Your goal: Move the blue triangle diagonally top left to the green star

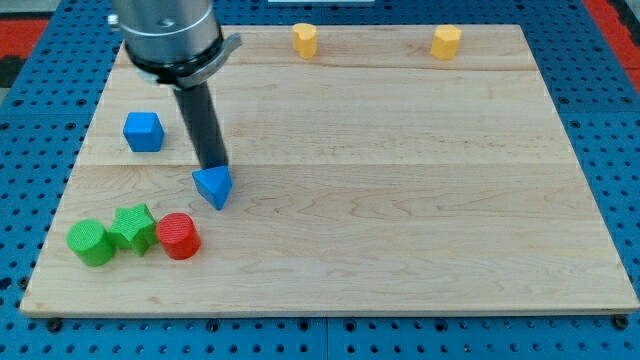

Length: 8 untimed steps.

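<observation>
the board [400, 200] is a pale wooden table top made of long planks with visible grain and seams running across the view, set on a blue perforated base [30, 150]. my tip [214, 166], the lower end of a straight dark matte rod under a grey metal collar, sits at the top edge of the small blue triangle block [213, 187], touching it or very nearly so. there are no jaws on this rod, so nothing is clamped or held; the rod only meets the block from the view's top.

the blue triangle block lies in the left half of the board, a little below the middle seam, its point toward the view's bottom. below and to the view's left of it, near the bottom left corner, three ribbed plastic-looking blocks stand in a row: a green cylinder block [90, 242], the green star block [134, 228] just beside it, and a red cylinder block [179, 236] touching or almost touching the star on the view's right. the red cylinder is the one nearest the triangle.

a blue cube block [143, 131] rests to the view's left of the rod, apart from it. two yellow blocks, one [305, 39] left of the other [446, 42], stand well apart near the top edge; their exact shape is hard to make out.
</observation>
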Each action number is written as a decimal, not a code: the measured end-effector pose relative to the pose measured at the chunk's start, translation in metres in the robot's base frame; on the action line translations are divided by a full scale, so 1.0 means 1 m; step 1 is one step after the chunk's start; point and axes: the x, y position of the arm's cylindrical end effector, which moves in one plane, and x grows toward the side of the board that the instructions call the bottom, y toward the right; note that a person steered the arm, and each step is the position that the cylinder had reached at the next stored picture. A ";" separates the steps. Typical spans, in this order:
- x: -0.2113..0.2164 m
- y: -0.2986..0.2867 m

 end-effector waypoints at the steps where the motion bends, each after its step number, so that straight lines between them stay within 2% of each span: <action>1: -0.001 0.030; 2: 0.000 0.032; 3: 0.001 -0.013; 4: 0.011 -0.012; 5: 0.010 0.029; 6: 0.036 0.051; 7: 0.040 -0.013; 8: 0.036 -0.049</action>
